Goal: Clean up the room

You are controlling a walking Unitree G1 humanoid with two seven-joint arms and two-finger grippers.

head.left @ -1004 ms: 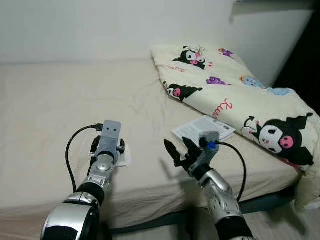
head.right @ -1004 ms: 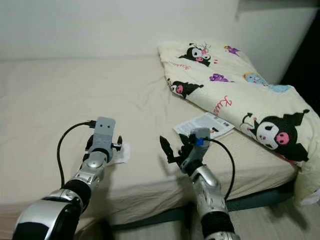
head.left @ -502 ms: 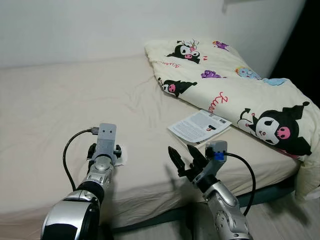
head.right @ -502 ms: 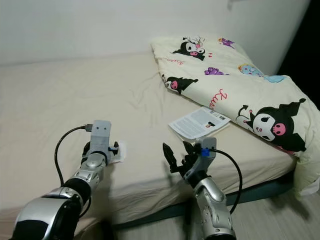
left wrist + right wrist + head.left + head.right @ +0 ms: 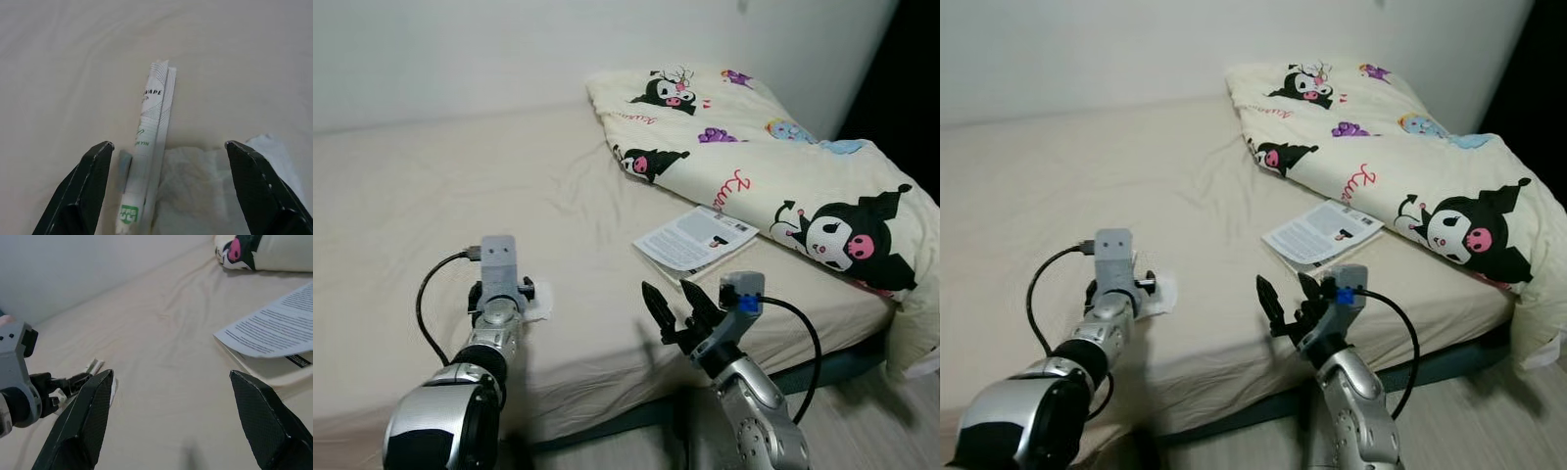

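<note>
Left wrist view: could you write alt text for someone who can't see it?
The left hand, its two black fingers spread open, hovers over a narrow printed paper wrapper and a crumpled white tissue lying on a beige bed sheet.

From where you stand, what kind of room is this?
Most likely a bedroom: a bed with a beige sheet, a cartoon-print quilt folded at its far side, and a booklet lying on the mattress.

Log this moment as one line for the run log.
left gripper: open over paper wrapper and tissue | right gripper: open, idle | booklet: on bed
</note>
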